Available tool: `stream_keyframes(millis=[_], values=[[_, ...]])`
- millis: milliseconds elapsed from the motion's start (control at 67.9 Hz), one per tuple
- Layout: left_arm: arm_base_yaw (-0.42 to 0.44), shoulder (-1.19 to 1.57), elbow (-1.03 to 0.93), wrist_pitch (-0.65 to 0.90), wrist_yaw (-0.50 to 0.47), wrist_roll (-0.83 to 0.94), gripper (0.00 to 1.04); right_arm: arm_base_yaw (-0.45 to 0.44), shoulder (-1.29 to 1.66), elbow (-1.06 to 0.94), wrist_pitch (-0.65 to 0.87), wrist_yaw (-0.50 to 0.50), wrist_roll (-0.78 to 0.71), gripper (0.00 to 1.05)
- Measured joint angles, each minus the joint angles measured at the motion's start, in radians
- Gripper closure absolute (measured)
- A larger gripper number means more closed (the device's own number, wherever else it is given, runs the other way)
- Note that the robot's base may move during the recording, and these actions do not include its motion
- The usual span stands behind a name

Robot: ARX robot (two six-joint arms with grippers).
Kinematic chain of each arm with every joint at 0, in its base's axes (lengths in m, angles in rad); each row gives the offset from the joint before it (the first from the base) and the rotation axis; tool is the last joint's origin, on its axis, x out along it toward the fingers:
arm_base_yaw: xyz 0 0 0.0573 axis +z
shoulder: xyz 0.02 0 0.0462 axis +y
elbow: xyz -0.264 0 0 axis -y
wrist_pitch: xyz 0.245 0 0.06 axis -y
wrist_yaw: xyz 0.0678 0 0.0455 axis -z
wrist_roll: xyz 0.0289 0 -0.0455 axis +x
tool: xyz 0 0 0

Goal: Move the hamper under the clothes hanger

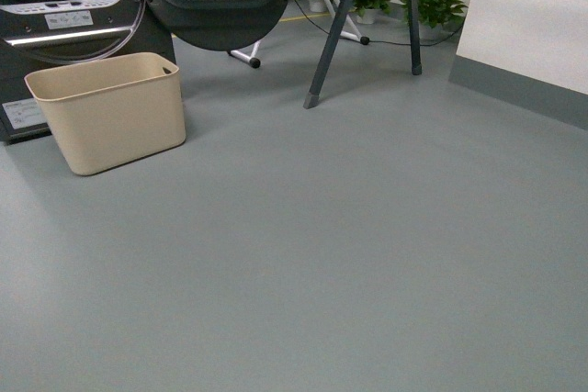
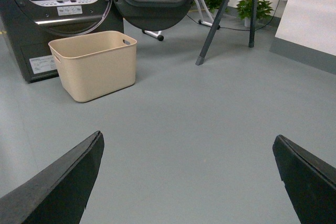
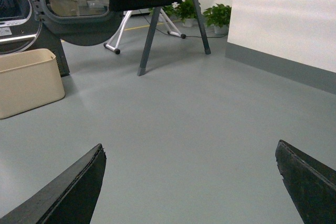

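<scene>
where grey floor (image 1: 367, 254) meets wall (image 1: 533, 16), hamper (image 1: 110, 112) by washer (image 1: 64, 6), perhaps touching

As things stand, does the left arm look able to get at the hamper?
Likely yes, though not from here. Only bare floor lies between the open left end effector and the hamper, and the washer door hangs behind it, not across the way. The hamper stands well off.

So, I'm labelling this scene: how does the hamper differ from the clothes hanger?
The hamper is a low beige plastic tub; the clothes hanger is dark grey metal on slanted legs, rising out of frame. The hamper sits by the washing machine, the clothes hanger farther back and right. Both stand on the grey floor.
</scene>
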Motion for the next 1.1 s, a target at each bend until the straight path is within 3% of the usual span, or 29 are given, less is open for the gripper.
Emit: stream_keyframes(millis=[1105], values=[[0.000,0.000,0.000,0.000,0.000,0.000,0.07,0.000,0.000,0.000,0.000,0.000,0.000,0.08]])
